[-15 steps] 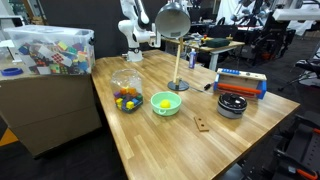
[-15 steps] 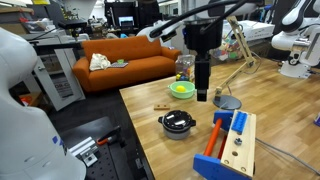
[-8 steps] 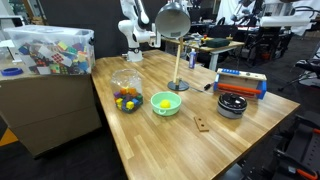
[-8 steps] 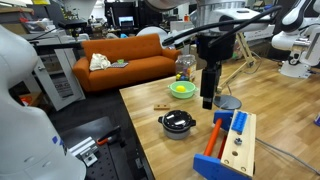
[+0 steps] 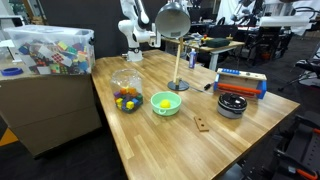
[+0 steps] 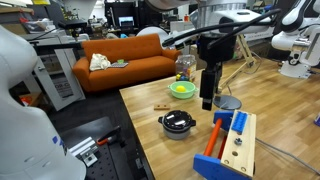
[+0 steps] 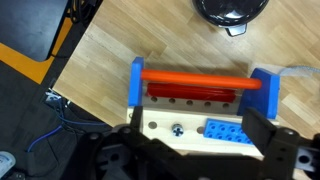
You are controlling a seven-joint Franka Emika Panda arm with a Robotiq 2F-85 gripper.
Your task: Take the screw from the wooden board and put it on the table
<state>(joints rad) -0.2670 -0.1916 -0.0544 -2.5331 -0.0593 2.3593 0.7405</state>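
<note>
The small brown wooden board (image 5: 203, 124) lies flat on the table (image 5: 150, 145) in front of the green bowl (image 5: 165, 103). It also shows in an exterior view (image 6: 161, 107). I cannot make out a screw on it at this size. My gripper (image 6: 207, 100) hangs open and empty above the table (image 6: 285, 110), over the blue and orange toy toolbox (image 6: 228, 145). In the wrist view the open fingers (image 7: 198, 135) frame the toolbox's light wooden base, where a cross-head screw (image 7: 176, 128) sits beside a blue studded plate (image 7: 222, 131).
A black pot (image 5: 232, 105) stands next to the toolbox (image 5: 242, 82) and shows in the wrist view (image 7: 232, 8). A clear jar of coloured pieces (image 5: 126, 96) and a silver lamp (image 5: 173, 20) stand behind the green bowl. A clear bin of toys (image 5: 48, 50) sits on a cardboard-sided stand.
Over the last second my gripper shifted a little sideways towards the toolbox. Nothing on the table has moved.
</note>
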